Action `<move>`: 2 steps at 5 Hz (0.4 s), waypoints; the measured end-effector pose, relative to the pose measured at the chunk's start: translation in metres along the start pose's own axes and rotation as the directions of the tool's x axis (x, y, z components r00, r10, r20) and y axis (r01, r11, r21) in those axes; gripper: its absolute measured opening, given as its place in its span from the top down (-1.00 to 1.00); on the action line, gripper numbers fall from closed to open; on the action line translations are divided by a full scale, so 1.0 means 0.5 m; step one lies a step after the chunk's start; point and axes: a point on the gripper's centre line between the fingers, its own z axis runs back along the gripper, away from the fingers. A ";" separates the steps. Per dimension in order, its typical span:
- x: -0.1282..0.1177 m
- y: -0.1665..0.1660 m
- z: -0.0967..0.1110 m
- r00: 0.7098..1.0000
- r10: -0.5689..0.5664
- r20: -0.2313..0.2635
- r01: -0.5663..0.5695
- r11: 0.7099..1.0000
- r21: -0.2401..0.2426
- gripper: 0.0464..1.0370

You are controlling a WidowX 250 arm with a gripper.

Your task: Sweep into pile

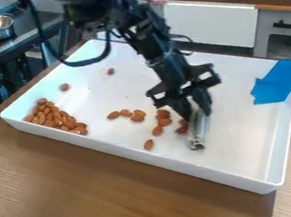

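Pincer (198, 115) pinched tool (197, 138); nuts (137, 117) lay beside it, pile (54, 117) farther off along tray (148, 159) edge. Room separated pincer from tape (276, 82).

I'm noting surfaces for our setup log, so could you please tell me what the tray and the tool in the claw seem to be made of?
The tray looks like white plastic, smooth and slightly glossy, judging by its even, moulded-looking walls. The tool seems to be shiny metal, given its silvery highlights, though metallic-looking plastic is possible.
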 end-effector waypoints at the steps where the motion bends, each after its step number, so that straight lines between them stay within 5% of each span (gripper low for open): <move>1: 0.017 0.056 0.030 1.000 0.010 0.023 -0.010 1.000 0.005 0.36; 2: 0.022 0.122 0.058 0.999 0.021 0.034 -0.022 1.000 0.015 0.36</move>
